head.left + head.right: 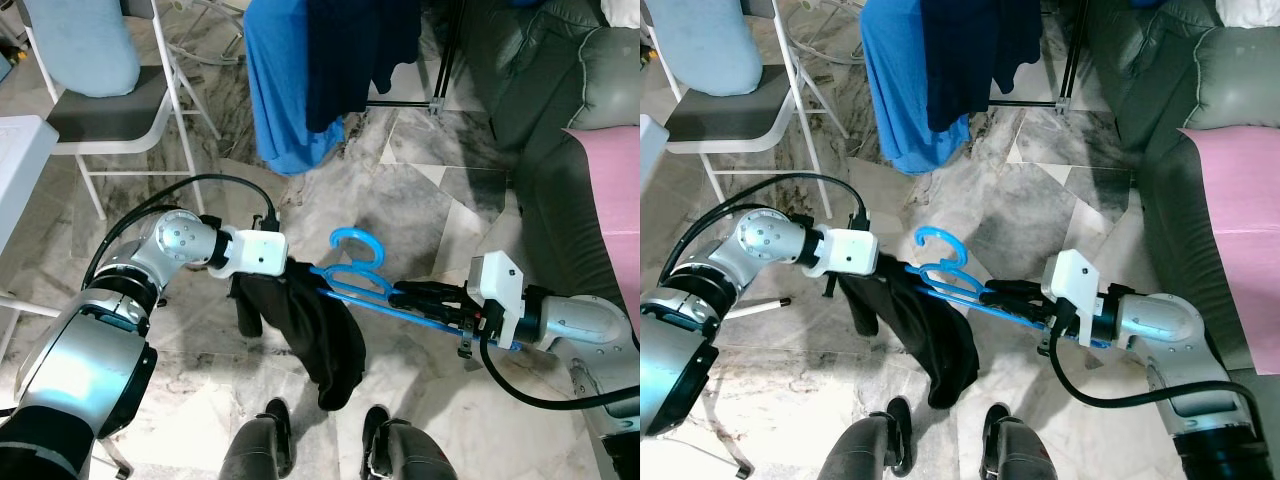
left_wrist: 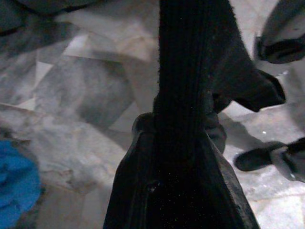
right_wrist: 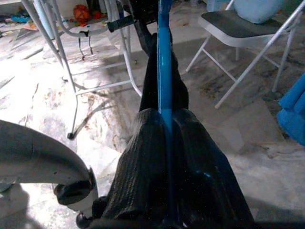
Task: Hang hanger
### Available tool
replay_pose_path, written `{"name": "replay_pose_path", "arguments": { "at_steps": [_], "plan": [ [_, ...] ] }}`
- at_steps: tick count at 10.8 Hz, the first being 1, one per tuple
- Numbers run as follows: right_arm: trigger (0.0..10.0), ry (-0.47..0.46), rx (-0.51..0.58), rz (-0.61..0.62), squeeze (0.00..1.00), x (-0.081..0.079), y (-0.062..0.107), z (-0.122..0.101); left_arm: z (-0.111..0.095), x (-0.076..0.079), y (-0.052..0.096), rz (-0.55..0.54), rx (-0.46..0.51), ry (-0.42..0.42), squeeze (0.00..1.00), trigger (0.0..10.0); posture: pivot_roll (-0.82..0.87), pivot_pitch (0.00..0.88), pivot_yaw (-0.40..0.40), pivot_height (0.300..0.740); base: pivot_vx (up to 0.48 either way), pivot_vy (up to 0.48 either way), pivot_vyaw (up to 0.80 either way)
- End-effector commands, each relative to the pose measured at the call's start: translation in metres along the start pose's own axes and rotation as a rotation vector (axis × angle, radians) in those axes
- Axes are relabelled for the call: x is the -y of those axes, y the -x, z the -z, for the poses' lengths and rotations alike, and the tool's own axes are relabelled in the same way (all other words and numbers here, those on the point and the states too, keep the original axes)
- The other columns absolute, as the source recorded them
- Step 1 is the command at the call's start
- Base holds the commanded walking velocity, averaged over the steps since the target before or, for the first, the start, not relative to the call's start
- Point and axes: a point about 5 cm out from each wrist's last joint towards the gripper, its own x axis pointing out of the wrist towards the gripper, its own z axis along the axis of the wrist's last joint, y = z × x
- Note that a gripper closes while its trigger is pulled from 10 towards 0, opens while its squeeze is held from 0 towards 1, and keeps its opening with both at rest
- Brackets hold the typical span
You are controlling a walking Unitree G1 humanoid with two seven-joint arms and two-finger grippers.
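A bright blue plastic hanger (image 1: 358, 268) lies nearly level in front of me, hook up and away. My right gripper (image 1: 405, 295) is shut on its upper arm; in the right wrist view the blue bar (image 3: 165, 86) runs between the black fingers (image 3: 143, 162). A black garment (image 1: 310, 330) hangs from the hanger's left end, drooping toward the floor. My left gripper (image 1: 292, 268) is shut on that garment at its top, and the left wrist view has the dark cloth (image 2: 183, 95) pinched between the fingers.
Blue and navy clothes (image 1: 320, 70) hang on a rack straight ahead. A white folding chair (image 1: 110, 110) stands to the left, a grey sofa (image 1: 560, 90) with a pink cloth (image 1: 610, 200) to the right. A person's dark shoes (image 1: 275, 420) stand close below on the marble floor.
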Motion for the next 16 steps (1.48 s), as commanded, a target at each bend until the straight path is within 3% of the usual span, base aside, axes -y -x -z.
{"name": "replay_pose_path", "arguments": {
  "at_steps": [1,4,5,10,12,14,16],
  "plan": [
    [10.0,0.037,0.027,-0.022,0.00,0.001,-0.002,-0.006,0.003,0.008,-0.003,0.036,-0.001,0.005,0.00,0.0,-0.10,0.283,0.103,0.740,0.000,0.000,0.00],
    [10.0,0.035,0.026,-0.001,0.00,0.004,-0.003,-0.004,0.002,0.005,-0.002,0.015,0.019,0.022,0.00,0.0,-0.10,0.284,0.104,0.740,0.000,0.000,0.00],
    [10.0,-0.006,0.029,0.004,0.97,0.006,-0.004,-0.003,0.001,0.003,-0.001,0.001,0.027,0.032,0.00,0.0,-0.10,0.284,0.103,0.740,0.000,0.000,0.00],
    [10.0,0.076,-0.066,0.050,1.00,0.021,0.002,0.001,0.019,0.014,0.011,-0.021,0.005,0.135,0.00,0.0,-0.09,0.280,0.093,0.740,0.000,0.000,0.00],
    [10.0,0.167,-0.149,0.134,1.00,0.042,0.018,-0.007,0.038,0.021,0.024,-0.123,-0.023,0.262,0.00,0.0,-0.09,0.274,0.088,0.740,0.000,0.000,0.00],
    [10.0,0.279,-0.204,0.168,1.00,0.049,0.028,-0.021,0.049,0.024,0.031,-0.219,-0.016,0.399,0.00,0.0,-0.08,0.265,0.089,0.740,0.000,0.000,0.00],
    [10.0,0.272,-0.122,0.265,1.00,0.051,0.032,-0.039,0.056,0.025,0.036,-0.312,-0.005,0.476,0.00,0.0,-0.09,0.256,0.093,0.740,0.000,0.000,0.00]
  ]
}}
